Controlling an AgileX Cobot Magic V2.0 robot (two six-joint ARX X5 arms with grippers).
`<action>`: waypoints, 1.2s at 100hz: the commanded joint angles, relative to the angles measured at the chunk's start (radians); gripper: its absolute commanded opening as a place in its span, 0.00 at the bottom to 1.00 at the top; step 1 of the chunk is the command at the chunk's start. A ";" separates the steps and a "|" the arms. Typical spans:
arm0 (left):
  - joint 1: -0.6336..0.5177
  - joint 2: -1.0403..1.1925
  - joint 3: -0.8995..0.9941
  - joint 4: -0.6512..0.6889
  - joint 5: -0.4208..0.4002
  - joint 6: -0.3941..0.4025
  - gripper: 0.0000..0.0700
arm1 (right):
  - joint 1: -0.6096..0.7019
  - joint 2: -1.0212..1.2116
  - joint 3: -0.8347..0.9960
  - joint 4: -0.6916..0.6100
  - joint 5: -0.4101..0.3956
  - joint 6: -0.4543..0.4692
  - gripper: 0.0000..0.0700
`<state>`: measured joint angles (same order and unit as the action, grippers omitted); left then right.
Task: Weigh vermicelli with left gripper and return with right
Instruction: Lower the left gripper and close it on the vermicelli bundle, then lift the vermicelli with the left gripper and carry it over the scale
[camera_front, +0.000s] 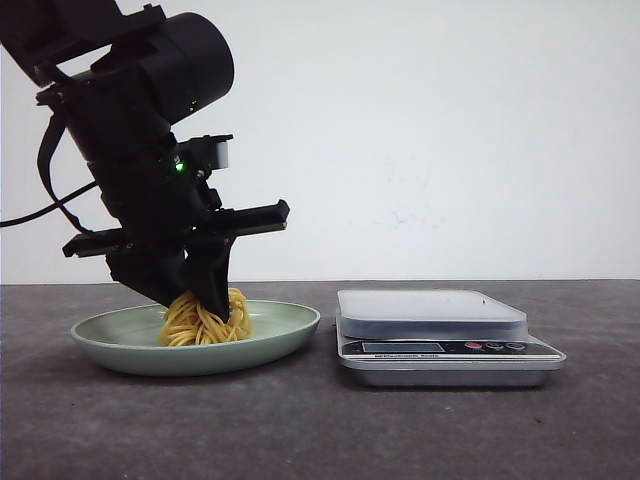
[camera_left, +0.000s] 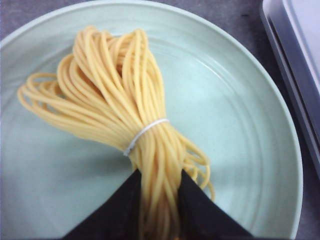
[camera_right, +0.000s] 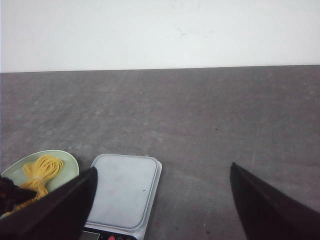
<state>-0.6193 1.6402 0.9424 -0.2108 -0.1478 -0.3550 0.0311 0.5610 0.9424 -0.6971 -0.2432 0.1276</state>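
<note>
The left pincer (camera_front: 205, 300) is down in the pale green plate (camera_front: 290, 325), its 2 black fingers (camera_left: 117, 212) closed around the vermicelli (camera_left: 115, 95) at the narrow end of the bundle — just below the white band (camera_left: 145, 134) that ties the strands together. That seems a sensible place to bite: the strands are gathered tight there, so they should lift as 1 piece rather than spill. The loose loops fan out across the plate, and from the front the bundle looks to rest on it, not yet raised.

The scale (camera_front: 445, 335) sits on the desk (camera_front: 320, 430) just beside the plate, its tray bare, so the carry to it should be short.

The right pincer (camera_right: 160, 200) hangs high and well back with its fingers spread wide apart, holding nothing — I'd guess it waits clear of the left arm's path until the return falls to it.
</note>
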 joint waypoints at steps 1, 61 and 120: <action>-0.014 -0.021 0.021 0.002 -0.022 0.027 0.00 | 0.000 0.006 0.019 0.003 -0.003 -0.005 0.77; -0.163 -0.119 0.351 -0.030 -0.082 0.439 0.00 | 0.000 0.006 0.019 -0.014 -0.003 -0.002 0.76; -0.214 0.154 0.427 -0.050 0.074 0.505 0.00 | 0.000 0.006 0.019 -0.013 -0.003 0.000 0.77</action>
<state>-0.8154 1.7523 1.3460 -0.2806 -0.0765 0.1505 0.0311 0.5610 0.9424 -0.7197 -0.2432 0.1280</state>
